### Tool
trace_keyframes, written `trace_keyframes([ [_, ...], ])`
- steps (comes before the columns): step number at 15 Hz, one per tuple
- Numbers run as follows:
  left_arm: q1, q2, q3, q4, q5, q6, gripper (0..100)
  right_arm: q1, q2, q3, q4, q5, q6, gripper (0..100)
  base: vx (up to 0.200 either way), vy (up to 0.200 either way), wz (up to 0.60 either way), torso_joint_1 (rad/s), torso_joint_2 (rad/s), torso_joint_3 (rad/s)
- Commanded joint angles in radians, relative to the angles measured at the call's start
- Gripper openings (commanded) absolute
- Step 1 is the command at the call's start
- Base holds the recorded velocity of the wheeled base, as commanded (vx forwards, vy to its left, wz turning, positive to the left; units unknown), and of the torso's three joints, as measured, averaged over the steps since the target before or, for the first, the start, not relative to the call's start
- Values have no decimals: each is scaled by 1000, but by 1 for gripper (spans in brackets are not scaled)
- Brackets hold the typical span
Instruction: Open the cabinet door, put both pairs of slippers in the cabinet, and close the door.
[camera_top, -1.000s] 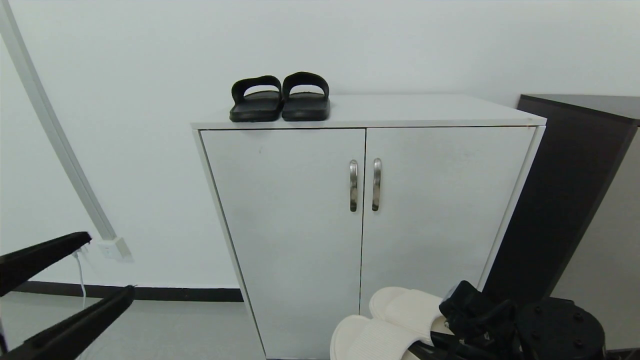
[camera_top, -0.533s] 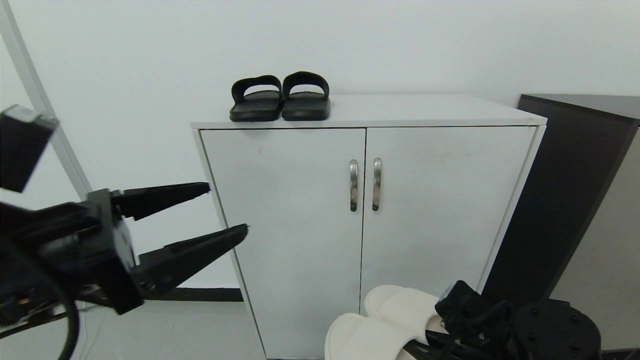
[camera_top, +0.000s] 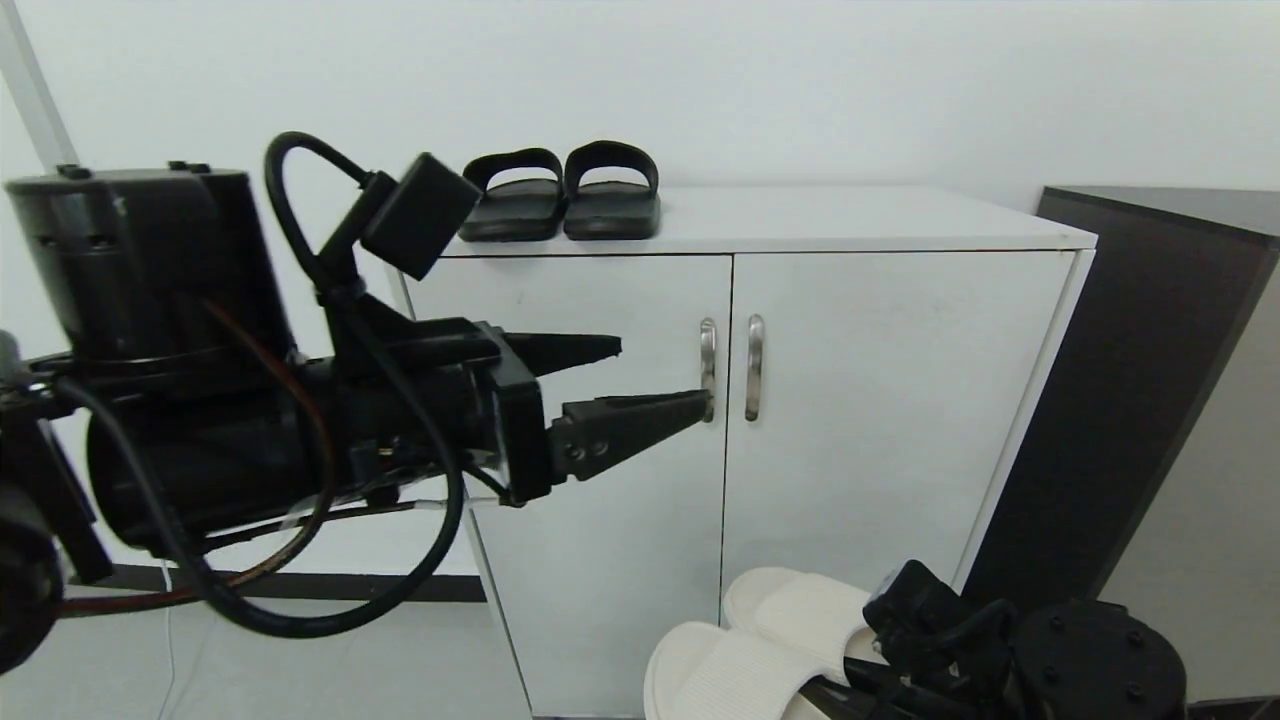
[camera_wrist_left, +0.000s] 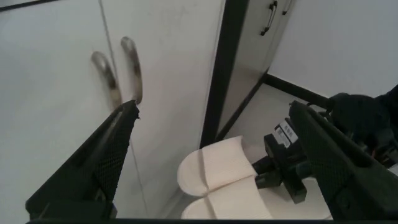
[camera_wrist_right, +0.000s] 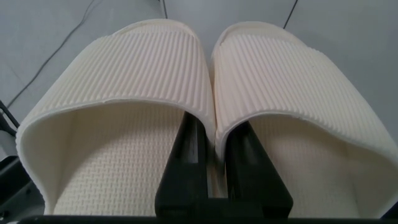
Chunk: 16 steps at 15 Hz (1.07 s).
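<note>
The white cabinet (camera_top: 600, 500) stands with both doors shut. My left gripper (camera_top: 665, 375) is open in front of the left door, and its lower fingertip is just at the left handle (camera_top: 707, 370). The right handle (camera_top: 753, 368) is beside it. In the left wrist view both handles (camera_wrist_left: 118, 65) show at the tip of one finger. A pair of black slippers (camera_top: 560, 195) rests on the cabinet top, at its left end. Low in front of the right door, my right gripper (camera_wrist_right: 214, 177) is shut on the inner edges of a pair of white slippers (camera_top: 760, 640), holding them side by side.
A tall dark cabinet (camera_top: 1150, 400) stands against the right side of the white one. Grey floor (camera_top: 380, 670) lies open to the left of the cabinet, with a white wall (camera_top: 800, 90) behind.
My left arm has risen from the lower left and swung right, bringing its open gripper up to the left door handle. The right gripper and white slippers have drifted slightly left.
</note>
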Motion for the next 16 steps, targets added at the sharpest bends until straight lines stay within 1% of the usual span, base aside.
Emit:
trace_keyframes([
  [1,-48,108,-76,0,-1,-7,100,-1,4,-1,-6,0,-1,0,0,0,0,0,0,0],
  [2,-62,132,-98,0,-4,-12,100,1,4,-3,-6,2,-6,0,0,0,0,0,0,0],
  [4,-64,172,-147,0,-11,-13,100,7,4,-1,-8,0,-7,0,0,0,0,0,0,0],
  [6,-87,224,-221,0,-31,-59,100,8,0,-1,-20,0,-7,0,0,0,0,0,0,0],
  [7,-88,232,-233,0,-35,-70,100,8,0,-1,-23,0,-7,0,0,0,0,0,0,0],
  [8,-90,258,-248,0,-51,-98,100,8,3,0,-26,2,-6,0,0,0,0,0,0,0],
  [10,-87,287,-242,0,-74,-131,100,7,14,11,-26,2,-3,0,0,0,0,0,0,0],
  [12,-64,307,-247,-1,-141,-200,100,7,27,11,-28,0,-6,0,0,0,0,0,0,0],
  [13,-59,318,-256,-1,-152,-207,100,7,27,11,-28,2,-6,0,0,0,0,0,0,0],
  [16,-33,362,-311,-6,-155,-211,100,7,40,11,-28,2,-4,0,0,0,0,0,0,0],
])
